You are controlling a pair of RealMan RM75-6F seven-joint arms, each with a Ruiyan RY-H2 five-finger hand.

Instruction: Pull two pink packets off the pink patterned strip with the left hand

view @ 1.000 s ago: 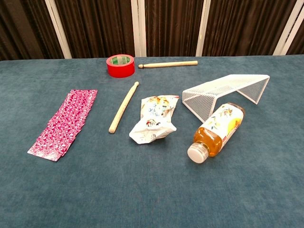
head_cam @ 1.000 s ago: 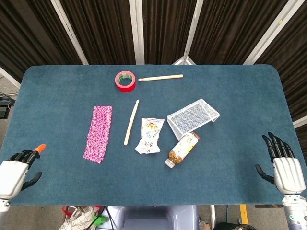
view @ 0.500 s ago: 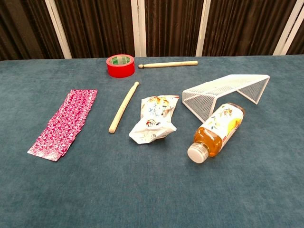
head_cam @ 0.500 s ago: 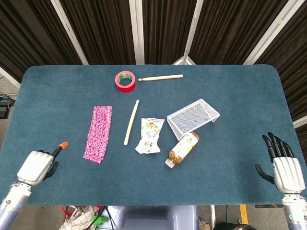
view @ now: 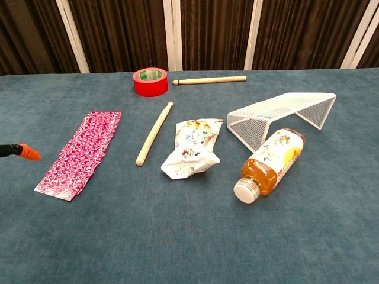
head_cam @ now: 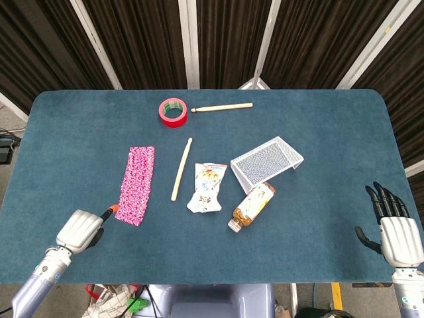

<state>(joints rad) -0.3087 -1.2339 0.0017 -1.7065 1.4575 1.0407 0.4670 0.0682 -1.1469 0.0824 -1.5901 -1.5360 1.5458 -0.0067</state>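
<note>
The pink patterned strip (head_cam: 136, 185) lies flat on the blue table, left of centre, and also shows in the chest view as the same strip (view: 80, 154). My left hand (head_cam: 83, 230) hovers at the table's near left, holding nothing. Its orange-tipped finger (head_cam: 112, 211) points at the strip's near end, just short of it. In the chest view only that orange fingertip (view: 26, 152) shows, at the left edge beside the strip. My right hand (head_cam: 394, 228) rests at the near right edge, fingers spread and empty.
A red tape roll (head_cam: 173, 111) and a wooden stick (head_cam: 222, 106) lie at the back. A second stick (head_cam: 181, 169) lies right of the strip. Beyond it are a crumpled snack packet (head_cam: 207, 187), a white wire rack (head_cam: 267, 159) and a lying bottle (head_cam: 252, 205).
My left hand has moved right and forward from the near left corner to the strip's near end. Its orange fingertip has entered the chest view. The right hand barely shifted.
</note>
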